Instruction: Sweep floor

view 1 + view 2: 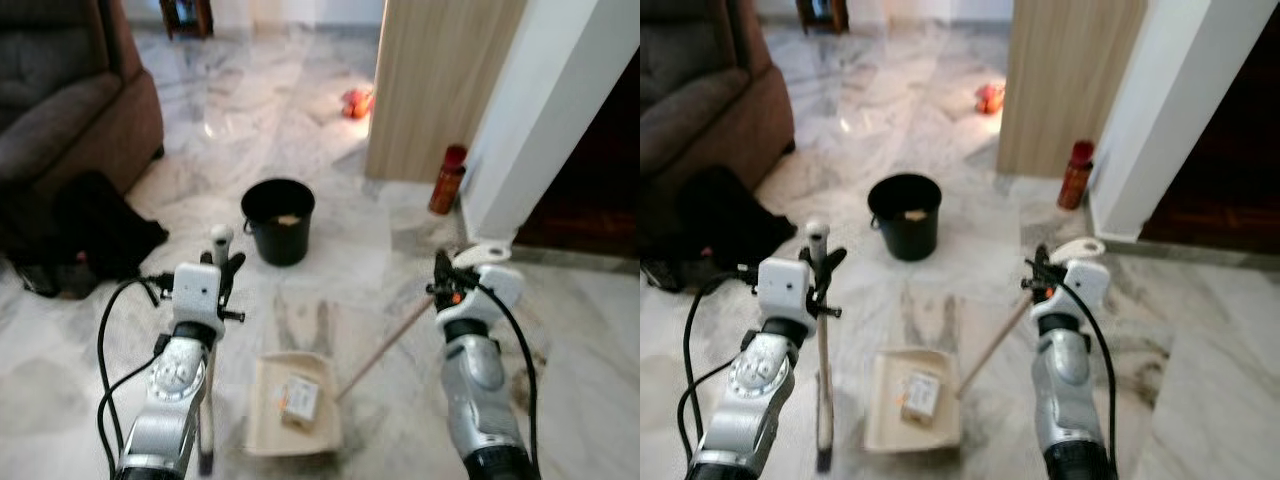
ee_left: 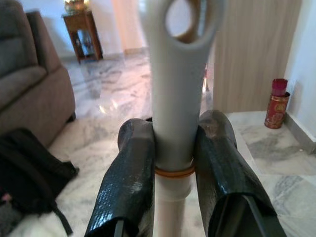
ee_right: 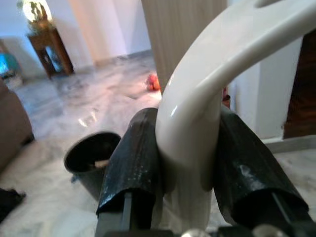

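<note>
Clamped between my left gripper's (image 2: 173, 163) fingers, the broom handle (image 2: 173, 98) stands upright, head on the floor. My right gripper (image 3: 187, 163) pinches the dustpan handle (image 1: 385, 345), slanting down to the dustpan (image 1: 265, 400) holding a small box (image 1: 300, 398). Next, I judge: tip it into the black bucket (image 1: 278, 220) ahead.

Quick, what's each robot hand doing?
Left gripper: shut on the white plastic broom handle.
Right gripper: shut on the cream curved dustpan handle.
</note>
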Controlling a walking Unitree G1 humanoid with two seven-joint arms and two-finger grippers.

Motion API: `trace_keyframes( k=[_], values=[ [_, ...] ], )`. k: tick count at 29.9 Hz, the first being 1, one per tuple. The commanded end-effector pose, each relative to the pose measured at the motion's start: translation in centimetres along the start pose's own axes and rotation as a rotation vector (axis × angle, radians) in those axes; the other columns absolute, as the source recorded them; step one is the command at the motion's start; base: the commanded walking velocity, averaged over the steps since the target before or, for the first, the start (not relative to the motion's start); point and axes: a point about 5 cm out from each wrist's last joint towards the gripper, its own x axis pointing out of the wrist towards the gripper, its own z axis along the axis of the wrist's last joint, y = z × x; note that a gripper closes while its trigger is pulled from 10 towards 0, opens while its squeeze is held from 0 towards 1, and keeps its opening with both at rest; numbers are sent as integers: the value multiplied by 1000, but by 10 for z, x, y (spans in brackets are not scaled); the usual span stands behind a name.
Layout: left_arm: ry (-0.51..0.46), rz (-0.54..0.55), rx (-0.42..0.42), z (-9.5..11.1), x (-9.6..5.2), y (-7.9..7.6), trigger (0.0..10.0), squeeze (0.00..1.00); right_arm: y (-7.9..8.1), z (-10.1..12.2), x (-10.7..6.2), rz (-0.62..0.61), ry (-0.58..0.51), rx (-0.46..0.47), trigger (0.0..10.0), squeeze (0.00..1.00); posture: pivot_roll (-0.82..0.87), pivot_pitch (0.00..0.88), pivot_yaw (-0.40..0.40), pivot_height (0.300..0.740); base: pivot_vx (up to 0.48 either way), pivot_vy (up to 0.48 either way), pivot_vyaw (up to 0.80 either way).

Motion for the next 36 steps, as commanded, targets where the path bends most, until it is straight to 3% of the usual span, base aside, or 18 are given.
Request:
trace_keyframes(
  k=[1,18,25,36],
  values=[
    [-29,9,-1,6,1,3,10000,0,12,9,4,28,-46,48,10000,0,115,106,-10,740,311,0,0],
    [-29,6,3,5,-2,3,10000,0,17,7,2,48,-45,47,10000,0,116,71,-5,740,315,0,0],
    [-29,-5,3,5,-2,1,10000,0,17,7,2,50,-46,52,10000,0,115,63,-1,740,315,0,617],
    [-28,-9,5,4,-2,3,10000,0,19,7,2,52,-41,58,10000,0,119,43,3,740,314,0,0]
  ],
)
